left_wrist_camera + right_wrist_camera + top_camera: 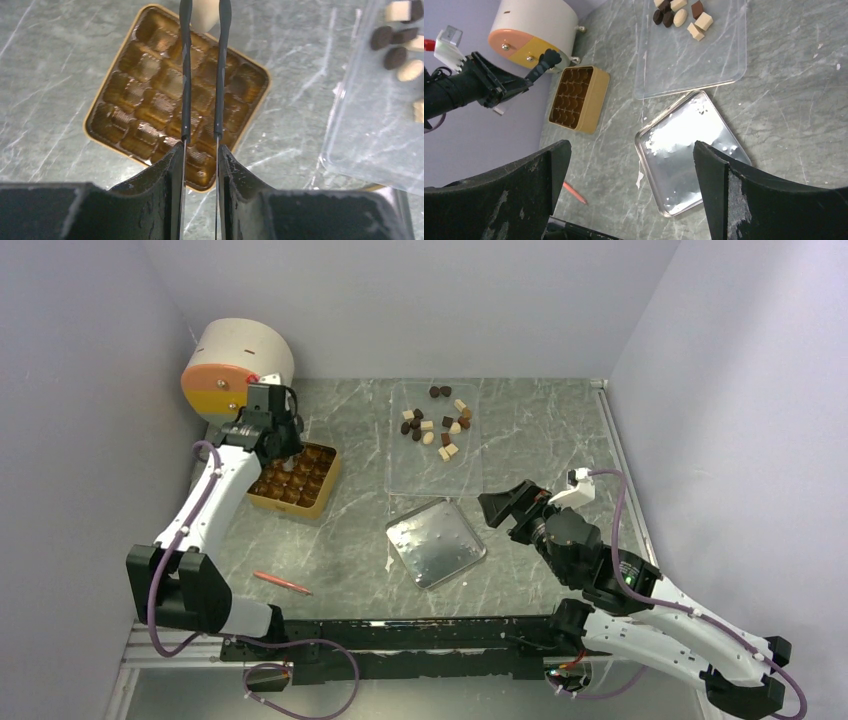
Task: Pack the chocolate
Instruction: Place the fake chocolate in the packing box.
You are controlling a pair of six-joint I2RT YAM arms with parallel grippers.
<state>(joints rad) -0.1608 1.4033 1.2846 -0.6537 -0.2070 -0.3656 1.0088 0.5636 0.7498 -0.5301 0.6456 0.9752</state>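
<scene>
Cream chocolate (206, 17) in left gripper (204, 4), above golden box (89, 121), axis unclear

Left pincer (204, 10) clamped narrow, right pincer (628, 150) spread wide.

Counts, placed from the one golden box (296, 478).
About eighteen chocolate pieces (428, 426) on one clear tray (432, 475) to its right; one metal tray (436, 542), one red pen (282, 583), one round drum (238, 365) behind.

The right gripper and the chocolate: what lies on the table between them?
The shiny metal tray, nearest the open right gripper, then the bare near part of the clear tray; the chocolate sits at its far end. The right wrist view shows this.
</scene>
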